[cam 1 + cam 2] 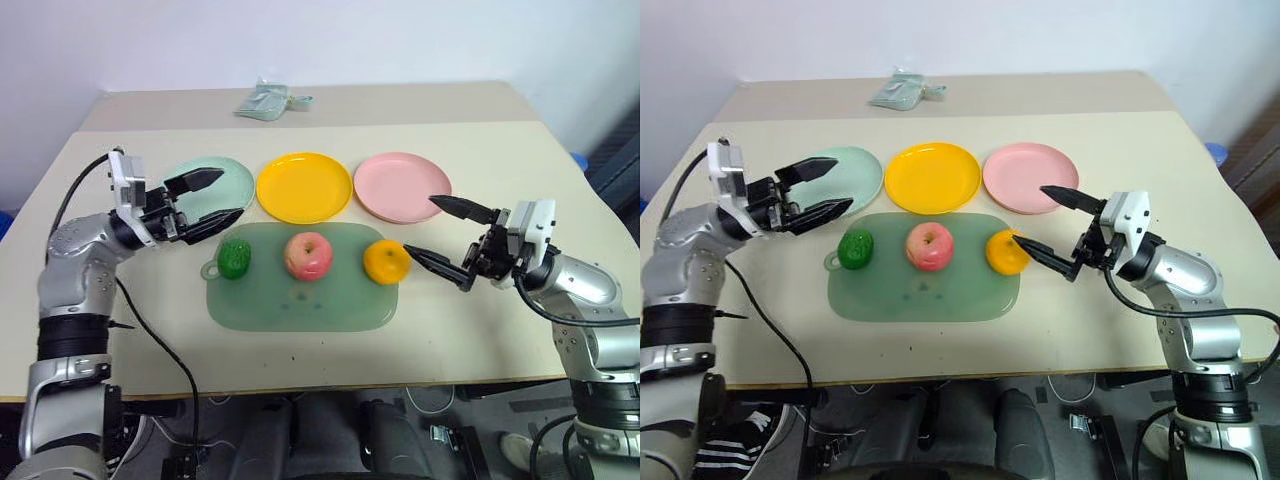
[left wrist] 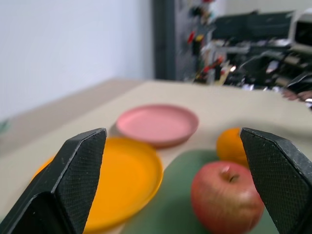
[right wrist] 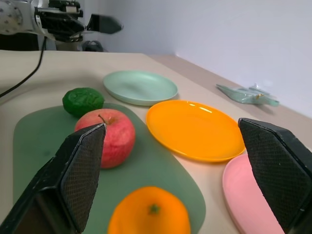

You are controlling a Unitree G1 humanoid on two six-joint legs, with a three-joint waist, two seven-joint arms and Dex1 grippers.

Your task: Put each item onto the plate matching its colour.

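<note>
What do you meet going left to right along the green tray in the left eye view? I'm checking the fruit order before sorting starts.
Dark green bumpy lump → pink-red apple → orange, all resting on the tray.

Head stereo pair: two eyes side by side, high above the near edge of the table, facing forward and down; both take in the whole top to its far edge and the wall behind.
Left wrist view: low and close over the table's left side, looking between its own fingers across the green tray toward the right edge.
Right wrist view: low over the right side, facing leftward across the tray.
Shared ground: all four views hold the apple, orange, yellow plate and pink plate.
</note>
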